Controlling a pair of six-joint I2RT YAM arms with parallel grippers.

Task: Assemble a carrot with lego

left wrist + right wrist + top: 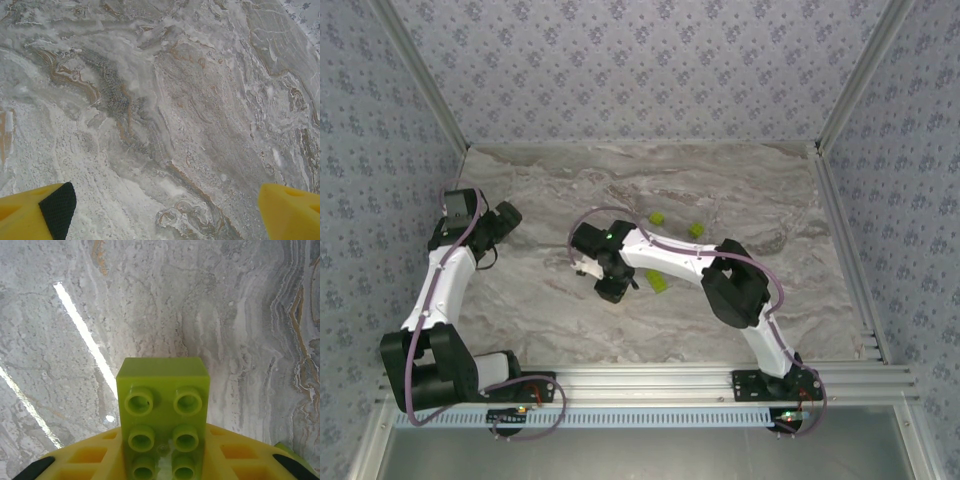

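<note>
Marble-look table [570,320] | left jaws apart | right jaws clamped on lime-green brick [162,405]

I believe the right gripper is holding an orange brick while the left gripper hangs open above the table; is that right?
Not quite: the brick in the right gripper is lime green, not orange, as the right wrist view shows. The rest holds: the left gripper hangs open above the table.
</note>
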